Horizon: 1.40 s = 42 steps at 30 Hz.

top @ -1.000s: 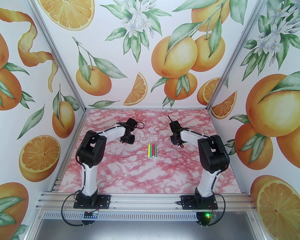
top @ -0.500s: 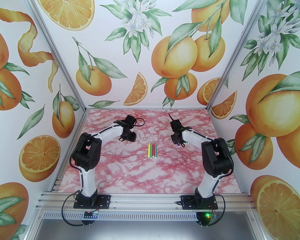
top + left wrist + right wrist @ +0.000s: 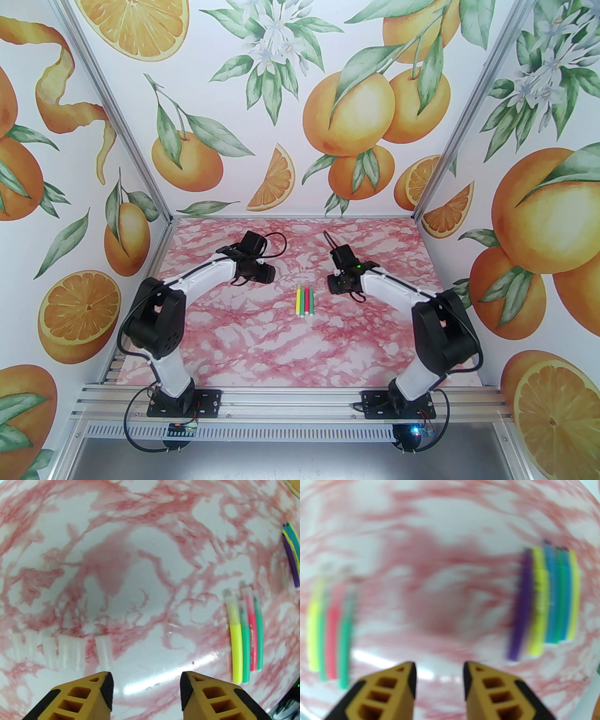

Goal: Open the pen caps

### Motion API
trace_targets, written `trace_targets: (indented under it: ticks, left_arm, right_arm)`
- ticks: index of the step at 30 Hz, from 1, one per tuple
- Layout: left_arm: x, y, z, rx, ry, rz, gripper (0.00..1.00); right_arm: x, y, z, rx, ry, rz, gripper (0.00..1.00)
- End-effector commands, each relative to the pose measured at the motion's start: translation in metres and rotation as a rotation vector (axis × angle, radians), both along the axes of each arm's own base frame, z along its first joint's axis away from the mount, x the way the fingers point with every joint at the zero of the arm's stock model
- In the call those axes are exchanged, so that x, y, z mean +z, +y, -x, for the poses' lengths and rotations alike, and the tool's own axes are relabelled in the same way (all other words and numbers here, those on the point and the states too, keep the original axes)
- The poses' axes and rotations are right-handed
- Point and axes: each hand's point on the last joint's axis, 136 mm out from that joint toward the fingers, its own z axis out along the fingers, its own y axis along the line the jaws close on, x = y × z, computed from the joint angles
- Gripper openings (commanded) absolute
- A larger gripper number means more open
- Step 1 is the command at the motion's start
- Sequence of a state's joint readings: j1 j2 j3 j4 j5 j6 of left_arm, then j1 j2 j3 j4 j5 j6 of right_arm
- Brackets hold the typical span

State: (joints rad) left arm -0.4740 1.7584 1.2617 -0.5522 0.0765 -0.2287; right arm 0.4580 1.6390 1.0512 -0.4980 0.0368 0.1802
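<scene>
Since the earlier frame both arms have swung, the right one inward. My left gripper [image 3: 146, 680] is spread and empty, just near a row of loose pen caps [image 3: 63, 652]. Four capped pens [image 3: 245, 639] wait mid-table. My right gripper [image 3: 440, 674] is spread and empty beside the uncapped pens [image 3: 548, 601]. I judge it over half done. Pink marble table [image 3: 262, 347], orange-print walls [image 3: 347, 112].

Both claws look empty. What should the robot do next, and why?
Probably move the right claw over to grip one of the four middle pens. Their caps are on, and both it and the left claw are open and empty.
</scene>
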Motion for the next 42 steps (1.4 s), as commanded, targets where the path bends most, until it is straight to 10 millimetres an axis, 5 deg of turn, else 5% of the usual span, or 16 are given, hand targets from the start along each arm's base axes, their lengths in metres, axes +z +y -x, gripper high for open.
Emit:
trace_targets:
  ticks: [1, 14, 42]
  left_arm:
    - [0.031, -0.007, -0.007, 0.006, -0.115, 0.088, 0.62]
    - [0.054, -0.01, 0.003, 0.011, -0.191, 0.235, 0.64]
    - [0.049, 0.005, 0.011, 0.037, -0.188, 0.278, 0.64]
  right_arm:
    - [0.013, 0.031, 0.006, 0.03, -0.014, -0.172, 0.4]
    - [0.002, 0.045, 0.028, 0.027, 0.027, -0.25, 0.41]
    - [-0.027, 0.06, 0.033, -0.011, 0.071, -0.187, 0.41]
